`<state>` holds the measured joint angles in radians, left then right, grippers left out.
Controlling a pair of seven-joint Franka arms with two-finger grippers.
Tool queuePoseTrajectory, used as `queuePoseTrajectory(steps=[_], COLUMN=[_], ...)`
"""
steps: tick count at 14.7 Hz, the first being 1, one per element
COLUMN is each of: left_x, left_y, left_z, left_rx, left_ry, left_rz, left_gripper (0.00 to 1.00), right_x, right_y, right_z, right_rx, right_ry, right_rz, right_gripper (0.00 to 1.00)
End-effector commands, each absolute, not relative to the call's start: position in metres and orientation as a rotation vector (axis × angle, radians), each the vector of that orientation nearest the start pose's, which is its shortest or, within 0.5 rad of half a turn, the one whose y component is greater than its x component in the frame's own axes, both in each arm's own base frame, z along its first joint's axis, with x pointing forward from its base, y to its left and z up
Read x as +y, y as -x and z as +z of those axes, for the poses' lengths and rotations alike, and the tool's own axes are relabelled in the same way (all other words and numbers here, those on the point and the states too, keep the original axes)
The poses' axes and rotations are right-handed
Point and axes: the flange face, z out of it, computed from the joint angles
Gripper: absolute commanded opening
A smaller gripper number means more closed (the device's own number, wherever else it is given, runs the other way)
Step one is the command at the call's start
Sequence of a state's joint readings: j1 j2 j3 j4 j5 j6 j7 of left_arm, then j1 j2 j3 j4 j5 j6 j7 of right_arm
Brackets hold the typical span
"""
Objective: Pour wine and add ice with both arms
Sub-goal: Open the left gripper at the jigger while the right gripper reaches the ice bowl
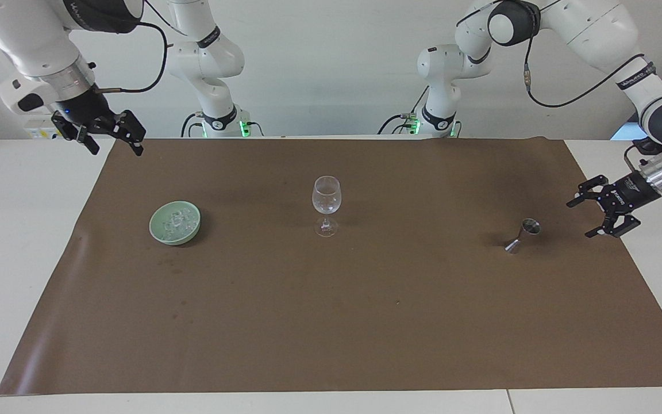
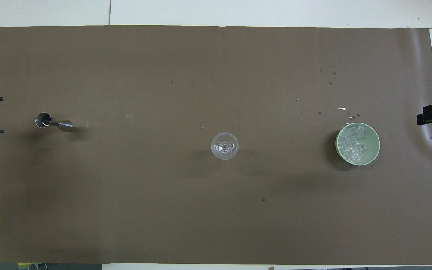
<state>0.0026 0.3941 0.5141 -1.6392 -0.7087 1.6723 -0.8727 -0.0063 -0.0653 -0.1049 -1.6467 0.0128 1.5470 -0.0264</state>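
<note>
Ice [image 1: 175, 223] is being held in a pale green bowl [image 1: 161, 231], which is being supported by the brown mat [image 1: 331, 322] toward the right arm's end of the table. Beside that bowl, the right gripper [image 1: 114, 144] is being kept raised by the mat's right edge, its fingers being held spread with nothing between them. At the middle of the mat a clear stemmed wine glass [image 1: 326, 202] is being left standing upright, well apart from the bowl. Toward the left arm's end, the steel jigger [image 1: 523, 234] is being left standing on the mat. Just beside the jigger, over the mat's edge, the left gripper [image 1: 581, 218] is being held low and pointed toward it, its fingers being kept spread wide and apart from the jigger, nothing being pinched.
</note>
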Motion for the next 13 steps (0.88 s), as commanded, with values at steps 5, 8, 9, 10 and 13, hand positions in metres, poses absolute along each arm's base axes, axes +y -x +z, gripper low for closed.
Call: queuePoseTrajectory(steps=[5,8,9,10,13], left_x=[0.238,0.234,0.232,0.228,0.217], left_y=[-0.567,-0.54,-0.531,-0.525,-0.531], left_z=[0.34,0.298,0.291,0.286,0.287], left_rx=[-2.671,-2.777,-2.814,-2.843,-2.819], left_ry=[2.324,2.351,2.333,2.328,2.361], left_rz=[1.037,1.164,1.168,1.166,1.174], left_gripper=[1.0,1.0,1.0,1.0,1.0], right_x=[-0.057,-0.049,-0.048,-0.044,-0.04], right_y=[-0.525,-0.525,-0.525,-0.525,-0.523], right_z=[0.621,0.617,0.615,0.612,0.592], right_rx=[0.133,0.107,0.102,0.074,-0.007], right_ry=[3.113,3.114,3.112,3.109,3.108], right_rz=[0.06,0.068,0.063,0.046,-0.001], right_gripper=[1.0,1.0,1.0,1.0,1.0])
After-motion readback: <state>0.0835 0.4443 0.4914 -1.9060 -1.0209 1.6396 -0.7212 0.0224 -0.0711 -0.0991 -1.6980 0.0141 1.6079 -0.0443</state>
